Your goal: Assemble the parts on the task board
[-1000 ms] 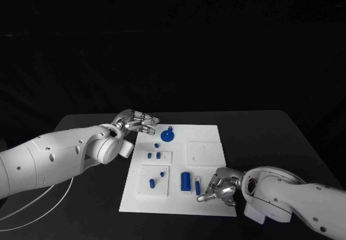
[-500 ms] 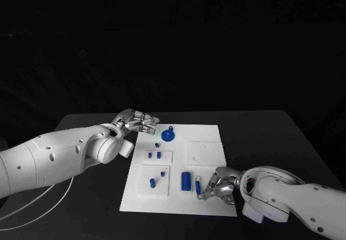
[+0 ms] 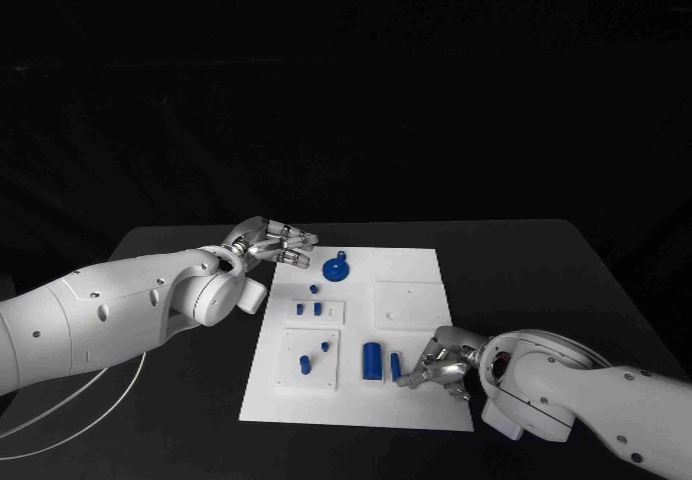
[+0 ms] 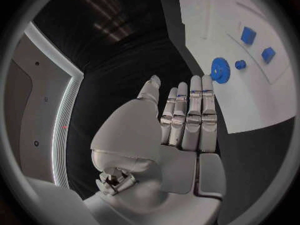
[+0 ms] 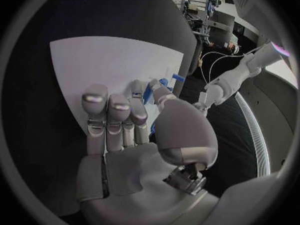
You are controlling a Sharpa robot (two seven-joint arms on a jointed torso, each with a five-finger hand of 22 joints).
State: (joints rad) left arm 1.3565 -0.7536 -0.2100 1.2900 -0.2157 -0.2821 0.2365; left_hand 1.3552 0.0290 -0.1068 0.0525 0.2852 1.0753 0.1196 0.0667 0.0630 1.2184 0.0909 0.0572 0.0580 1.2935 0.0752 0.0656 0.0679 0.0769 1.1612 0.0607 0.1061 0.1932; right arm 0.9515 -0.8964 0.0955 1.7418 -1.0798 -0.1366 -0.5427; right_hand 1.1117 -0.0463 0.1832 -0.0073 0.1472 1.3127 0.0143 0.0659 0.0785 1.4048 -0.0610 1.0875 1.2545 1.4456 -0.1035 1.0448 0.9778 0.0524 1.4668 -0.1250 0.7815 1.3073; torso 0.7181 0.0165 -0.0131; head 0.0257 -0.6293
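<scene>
— Any writing or labels to read on the task board (image 3: 411, 275)?

— None that can be made out. It is a flat, matte white plate on the black table (image 3: 534, 260), with shallow square panels raised on it.

— And the parts?

— Small glossy blue pieces. A toothed gear (image 3: 336, 268) lies near the board's far edge; two short pegs (image 3: 307, 310) stand in a panel at mid-board; a stout cylinder (image 3: 372, 361) and a thin pin (image 3: 395, 366) lie side by side near the board's near edge.

— The right hand (image 3: 440, 365)?

— Silver metal, segmented. It sits at the board's near right part, its fingertips at the thin pin (whether it truly pinches the pin, I cannot tell).

— The left hand (image 3: 274, 244)?

— Off the board's far left corner, above the table, fingers straight and pressed side by side, holding nothing.
</scene>
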